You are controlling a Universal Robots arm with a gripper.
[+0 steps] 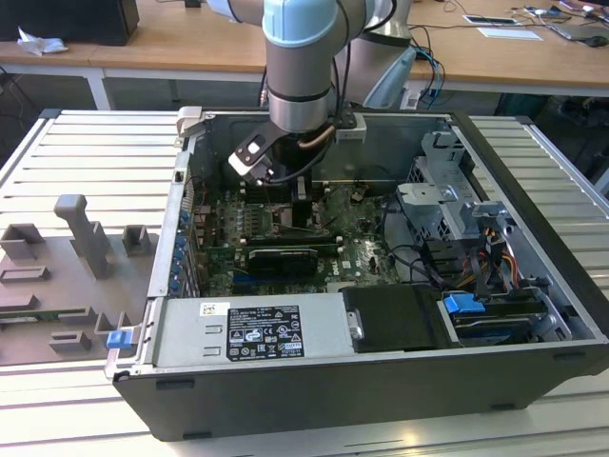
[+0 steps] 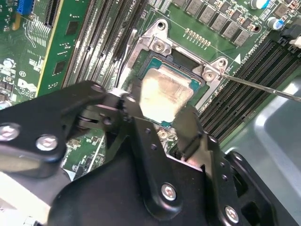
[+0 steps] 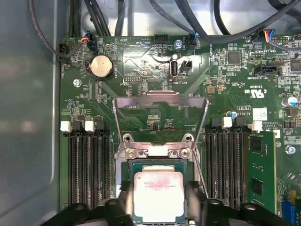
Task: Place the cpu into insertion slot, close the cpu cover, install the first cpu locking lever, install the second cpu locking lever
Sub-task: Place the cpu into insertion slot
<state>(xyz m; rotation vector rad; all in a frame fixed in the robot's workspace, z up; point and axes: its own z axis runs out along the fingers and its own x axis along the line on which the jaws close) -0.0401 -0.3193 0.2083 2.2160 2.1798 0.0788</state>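
Note:
The cpu (image 3: 158, 195), a pale square chip, lies between my gripper's (image 3: 158, 200) two black fingers, which stand open at its opposite edges. It sits over the insertion slot (image 3: 157, 151), whose silvery rim shows just beyond it. In the second wrist view the cpu (image 2: 164, 96) is level with the slot's (image 2: 157, 44) dark inside; whether it is fully seated I cannot tell. The cpu cover (image 3: 160, 100) stands swung up and open behind the slot. A thin wire locking lever (image 2: 263, 87) sticks out to one side. In the exterior view my gripper (image 1: 297, 217) reaches down inside the computer case.
Long black memory slots (image 3: 87, 165) flank the socket on both sides. Cables (image 3: 188, 19) run along the case wall beyond the board. The exterior view shows a power supply (image 1: 252, 331) at the front, a drive cage (image 1: 457, 214) at its right, and grey fixtures (image 1: 81, 233) at its left.

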